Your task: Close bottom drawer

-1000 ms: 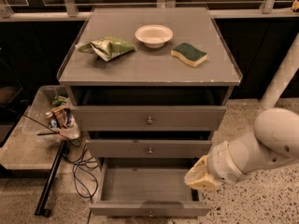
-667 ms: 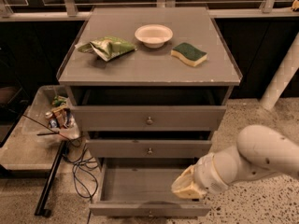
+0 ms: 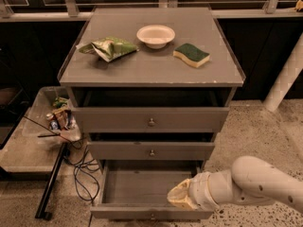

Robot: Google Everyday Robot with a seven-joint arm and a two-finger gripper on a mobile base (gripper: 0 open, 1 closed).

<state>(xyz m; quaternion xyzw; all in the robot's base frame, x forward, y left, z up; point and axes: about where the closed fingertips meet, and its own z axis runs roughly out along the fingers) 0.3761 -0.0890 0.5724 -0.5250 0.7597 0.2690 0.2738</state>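
Note:
The bottom drawer (image 3: 137,186) of the grey cabinet (image 3: 151,70) is pulled far out, its shallow grey tray empty. Its slim front panel (image 3: 118,212) runs along the lower edge of the view, with a small knob (image 3: 152,216) at the very bottom. My gripper (image 3: 177,198) comes in from the right on a thick white arm (image 3: 258,183). Its cream-covered tip sits over the drawer's front right corner, just above the front panel. The two drawers above, each with a round knob (image 3: 151,122), stand slightly open.
On the cabinet top lie a green bag (image 3: 109,48), a white bowl (image 3: 155,35) and a green-and-yellow sponge (image 3: 191,55). A low side table (image 3: 23,150) with a clear bin of items (image 3: 59,117) stands at the left. Black cables (image 3: 78,167) trail on the floor. A white post (image 3: 286,79) stands at the right.
My arm and gripper have moved left and down, from beside the drawer's right edge to over its front right corner. The drawer has not moved.

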